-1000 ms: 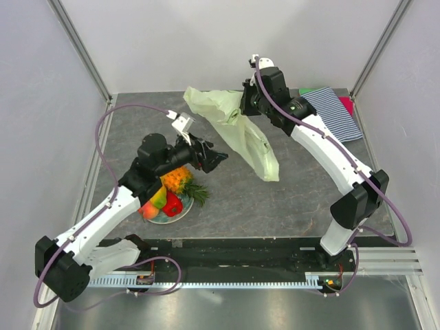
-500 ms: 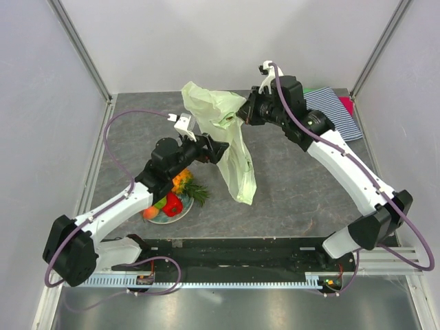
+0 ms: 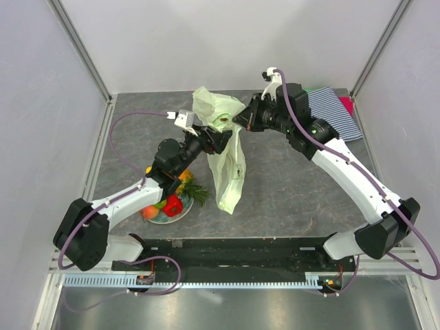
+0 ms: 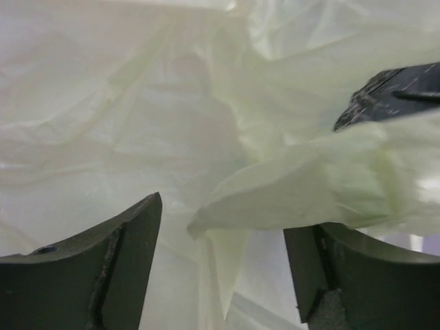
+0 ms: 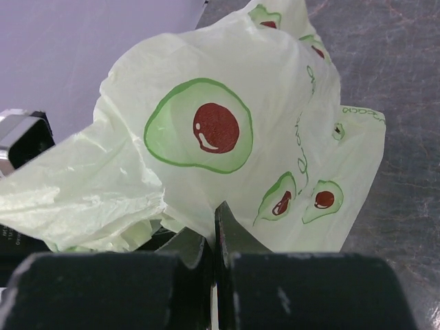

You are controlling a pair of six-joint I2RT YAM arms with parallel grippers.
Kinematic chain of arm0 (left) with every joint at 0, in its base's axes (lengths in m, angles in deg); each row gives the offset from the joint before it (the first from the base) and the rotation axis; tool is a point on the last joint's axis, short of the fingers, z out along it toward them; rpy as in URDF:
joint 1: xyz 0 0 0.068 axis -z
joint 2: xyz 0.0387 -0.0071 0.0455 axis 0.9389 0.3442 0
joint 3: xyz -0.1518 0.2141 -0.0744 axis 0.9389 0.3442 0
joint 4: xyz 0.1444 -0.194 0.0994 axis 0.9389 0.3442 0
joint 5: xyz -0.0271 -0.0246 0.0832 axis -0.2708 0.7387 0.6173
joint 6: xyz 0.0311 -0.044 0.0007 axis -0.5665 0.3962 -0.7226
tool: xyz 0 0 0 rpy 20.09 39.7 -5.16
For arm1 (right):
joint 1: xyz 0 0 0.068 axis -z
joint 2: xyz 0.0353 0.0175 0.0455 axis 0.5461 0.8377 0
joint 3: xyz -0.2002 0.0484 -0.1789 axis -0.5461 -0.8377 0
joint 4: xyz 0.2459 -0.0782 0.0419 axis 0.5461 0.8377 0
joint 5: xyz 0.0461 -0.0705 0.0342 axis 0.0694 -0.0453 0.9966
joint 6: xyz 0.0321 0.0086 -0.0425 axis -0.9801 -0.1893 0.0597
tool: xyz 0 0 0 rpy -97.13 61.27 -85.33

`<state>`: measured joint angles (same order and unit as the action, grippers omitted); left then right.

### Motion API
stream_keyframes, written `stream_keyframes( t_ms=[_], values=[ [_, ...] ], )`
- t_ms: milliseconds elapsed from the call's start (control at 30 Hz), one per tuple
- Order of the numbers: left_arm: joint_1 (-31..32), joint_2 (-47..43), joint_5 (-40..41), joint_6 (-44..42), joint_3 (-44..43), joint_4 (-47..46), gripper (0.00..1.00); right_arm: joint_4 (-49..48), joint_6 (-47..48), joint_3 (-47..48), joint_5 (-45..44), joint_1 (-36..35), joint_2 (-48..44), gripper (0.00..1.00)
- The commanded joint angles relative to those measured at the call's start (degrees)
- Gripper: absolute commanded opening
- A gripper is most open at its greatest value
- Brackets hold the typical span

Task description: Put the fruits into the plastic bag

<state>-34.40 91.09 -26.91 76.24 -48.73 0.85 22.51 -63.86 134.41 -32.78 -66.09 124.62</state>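
The pale green plastic bag (image 3: 227,161) with avocado prints hangs off the table, held up at its top by my right gripper (image 3: 237,121), whose jaws are shut on the film (image 5: 206,158). My left gripper (image 3: 218,139) is open against the bag's upper left side; in the left wrist view a fold of the bag (image 4: 275,199) lies between its spread fingers (image 4: 124,261). The fruits sit on a plate (image 3: 165,218) under the left arm: a pineapple (image 3: 187,185), a red piece (image 3: 172,205) and a peach (image 3: 149,212) show.
A striped blue-white cloth (image 3: 333,110) lies at the back right with a red item (image 3: 347,104) beside it. Grey walls and metal posts enclose the dark tabletop (image 3: 289,192). The black base rail (image 3: 234,251) runs along the near edge.
My right gripper kept the bag up off the table, so it still hangs down. My left arm moved from above the plate to the bag's top.
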Motion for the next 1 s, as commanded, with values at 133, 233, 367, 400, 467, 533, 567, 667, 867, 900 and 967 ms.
stream_keyframes(
  t_ms=[133,233,367,400,467,533,567,667,867,900,967],
  values=[
    [0.2,1.2,-4.6,-1.0,0.3,-14.3,0.47,-3.5,-1.0,-2.2,2.4,0.1,-2.7,0.0],
    [0.2,0.8,-4.4,-2.1,0.1,-13.1,0.22,-3.2,-0.2,-2.6,1.3,0.2,-2.8,0.0],
    [0.1,-3.5,-1.3,-7.4,-2.0,0.3,0.02,0.0,3.6,-2.4,-3.8,1.7,-3.1,0.0],
    [0.1,-4.9,0.1,-10.7,-4.0,4.5,0.02,2.4,4.8,-2.2,-6.0,3.1,-3.5,0.0],
    [0.0,-8.9,7.0,-13.9,-7.4,19.6,0.02,5.0,8.3,-2.1,-14.3,4.5,-4.0,0.0],
    [-1.0,-10.9,15.3,-17.4,-9.4,32.4,0.01,8.6,11.5,-2.1,-19.7,6.5,-5.2,0.0],
    [-1.7,-11.8,17.0,-18.0,-11.8,36.6,0.02,9.6,12.3,-2.0,-25.2,7.1,-5.5,0.0],
    [-5.8,-13.0,19.6,-20.1,-15.8,46.9,0.02,12.5,15.6,-1.5,-30.7,8.1,-6.6,0.0],
    [-7.5,-7.6,14.5,-23.1,-21.5,49.4,0.02,14.1,20.5,-2.2,-22.3,8.1,-7.6,0.0],
    [-7.9,-6.4,15.0,-22.4,-22.7,49.9,0.01,15.0,21.7,-2.6,-21.6,8.0,-7.8,0.0],
    [-8.7,-1.5,14.6,-20.9,-27.1,51.6,0.01,16.2,22.5,-3.6,-20.9,8.0,-8.1,0.0]
  ],
)
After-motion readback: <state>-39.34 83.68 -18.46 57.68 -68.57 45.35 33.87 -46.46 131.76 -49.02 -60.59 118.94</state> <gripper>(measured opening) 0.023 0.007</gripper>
